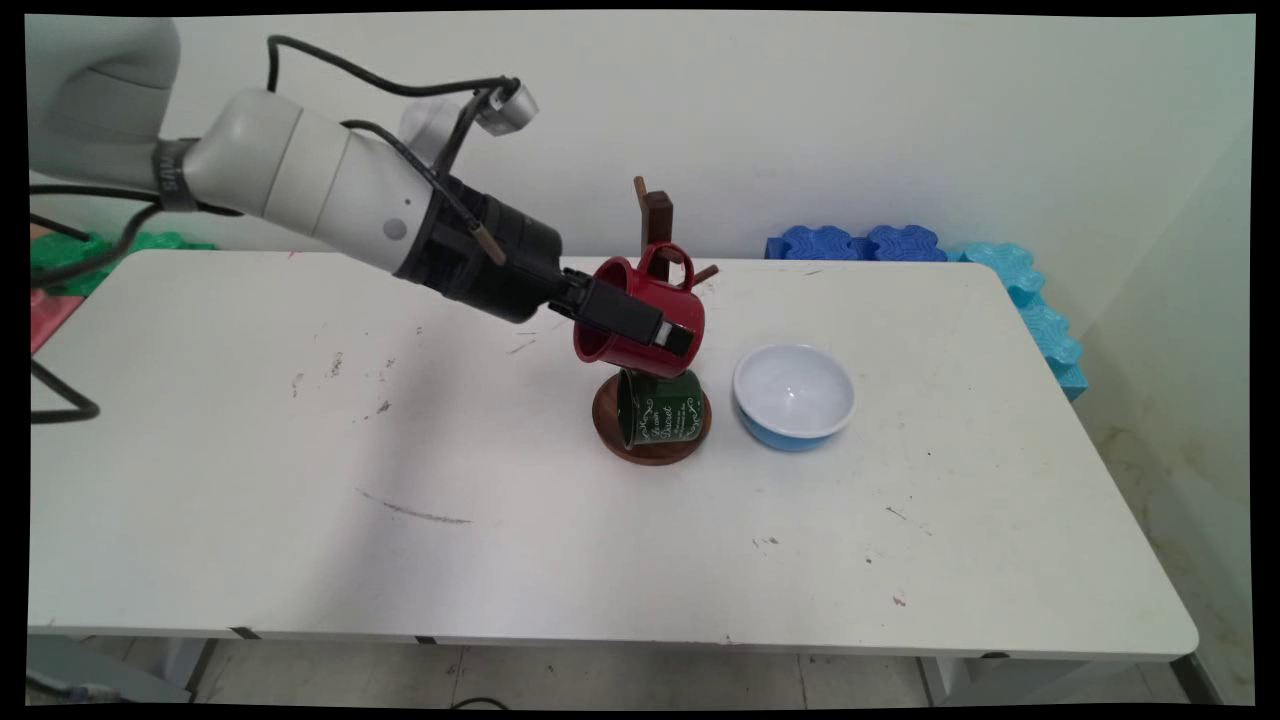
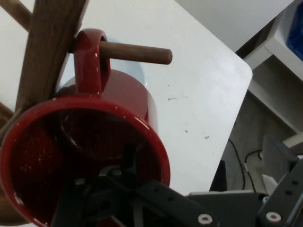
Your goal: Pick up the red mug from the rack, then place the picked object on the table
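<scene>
A red mug [image 1: 612, 350] hangs tilted on the wooden mug tree [image 1: 657, 215], its handle [image 2: 90, 56] looped over a peg [image 2: 137, 53]. My gripper [image 1: 660, 330] straddles the mug's rim. One finger reaches inside the mug [image 2: 118, 104] and the other lies outside its wall. In the hand view the outer finger stands well off the wall, so the gripper [image 2: 203, 179] is open. A dark green mug [image 1: 660, 408] with white lettering hangs lower on the tree, just above its round base [image 1: 650, 452].
A white bowl with a blue outside [image 1: 795, 395] stands just right of the tree's base. Blue foam pieces [image 1: 865, 243] lie behind the table's far right corner, and green ones [image 1: 60, 250] at the far left. The table's right edge [image 1: 1100, 440] drops to the floor.
</scene>
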{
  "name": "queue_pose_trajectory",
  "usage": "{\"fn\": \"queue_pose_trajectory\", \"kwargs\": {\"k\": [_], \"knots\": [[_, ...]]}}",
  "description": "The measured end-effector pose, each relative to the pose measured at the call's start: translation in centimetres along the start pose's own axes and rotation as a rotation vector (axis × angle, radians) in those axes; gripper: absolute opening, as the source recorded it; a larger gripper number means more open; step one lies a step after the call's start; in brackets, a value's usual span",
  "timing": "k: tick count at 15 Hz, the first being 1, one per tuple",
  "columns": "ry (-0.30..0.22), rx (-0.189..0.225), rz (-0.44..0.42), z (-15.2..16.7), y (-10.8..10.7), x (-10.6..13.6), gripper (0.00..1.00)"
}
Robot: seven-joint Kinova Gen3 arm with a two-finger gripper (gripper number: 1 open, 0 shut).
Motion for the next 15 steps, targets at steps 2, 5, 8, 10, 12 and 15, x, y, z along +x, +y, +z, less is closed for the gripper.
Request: {"fn": "queue_pose_trajectory", "kwargs": {"k": [2,5,8,10,12,15], "knots": [[-0.002,0.005,0.001,0.4,0.0,-0.1,1.00],[-0.003,0.017,0.004,1.0,-0.1,-0.1,0.00],[-0.001,0.027,0.010,1.3,-0.2,-0.1,0.00],[0.002,0.033,0.016,1.5,-0.3,0.0,0.00],[0.006,0.038,0.023,1.7,-0.4,0.2,0.00],[0.009,0.045,0.033,1.9,-0.6,0.4,0.00]]}}
